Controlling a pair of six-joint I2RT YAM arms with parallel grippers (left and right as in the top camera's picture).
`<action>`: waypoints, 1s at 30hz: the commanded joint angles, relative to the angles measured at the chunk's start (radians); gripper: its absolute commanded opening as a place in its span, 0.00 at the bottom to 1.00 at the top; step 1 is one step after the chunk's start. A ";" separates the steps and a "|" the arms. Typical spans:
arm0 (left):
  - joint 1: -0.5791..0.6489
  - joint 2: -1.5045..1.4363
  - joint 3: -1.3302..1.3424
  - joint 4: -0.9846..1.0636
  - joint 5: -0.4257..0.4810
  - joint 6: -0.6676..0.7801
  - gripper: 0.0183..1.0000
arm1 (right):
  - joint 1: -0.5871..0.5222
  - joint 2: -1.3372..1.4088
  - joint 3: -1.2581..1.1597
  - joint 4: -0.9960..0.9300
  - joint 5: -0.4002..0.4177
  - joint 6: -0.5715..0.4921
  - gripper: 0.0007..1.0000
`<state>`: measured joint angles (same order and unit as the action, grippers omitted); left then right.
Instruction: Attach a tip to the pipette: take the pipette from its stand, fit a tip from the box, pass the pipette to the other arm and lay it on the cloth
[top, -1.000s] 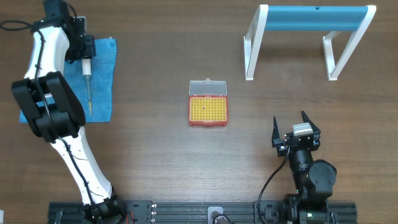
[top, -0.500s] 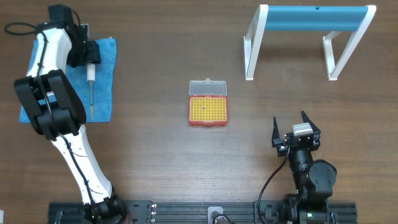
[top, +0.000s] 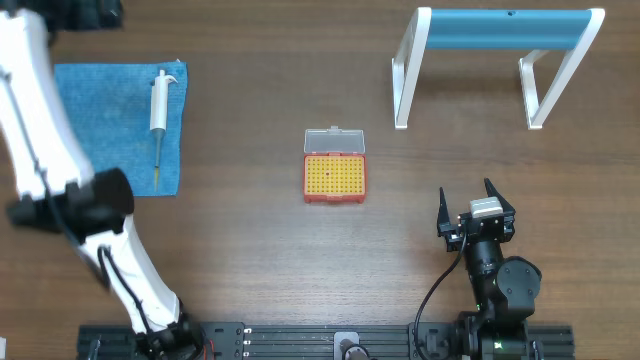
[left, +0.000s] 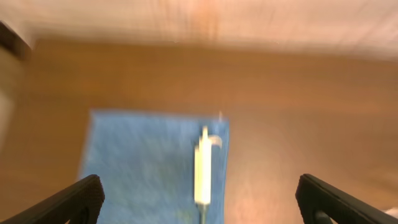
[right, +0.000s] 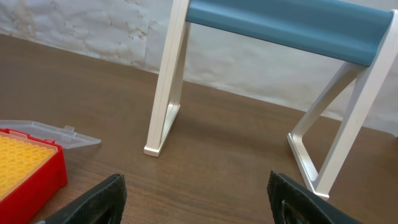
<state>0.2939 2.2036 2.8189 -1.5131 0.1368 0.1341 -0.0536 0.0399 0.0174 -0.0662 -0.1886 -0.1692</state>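
Foreground: right gripper (top: 465, 192) near its base, fingers spread wide, holding nothing — likely parked out of the way. Mid-table, the tip box (top: 335, 178), lid open. Farther, left gripper (left: 200, 183) above the cloth (top: 100, 125), wide apart, empty. On the cloth's edge lies the pipette (top: 158, 100) — white body, slim yellowish tip fitted; task looks complete.
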 joint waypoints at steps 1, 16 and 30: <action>0.002 -0.494 -0.055 -0.037 -0.038 0.024 1.00 | -0.003 -0.003 -0.010 0.004 0.005 0.018 0.75; 0.013 -1.584 -1.112 -0.180 -0.073 0.024 1.00 | -0.003 -0.003 -0.010 0.004 0.005 0.018 0.75; -0.196 -2.195 -2.305 1.259 0.039 -0.108 1.00 | -0.003 -0.003 -0.010 0.004 0.005 0.018 0.75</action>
<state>0.1303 0.0399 0.7254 -0.4271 0.1699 0.0731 -0.0536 0.0422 0.0139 -0.0616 -0.1848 -0.1661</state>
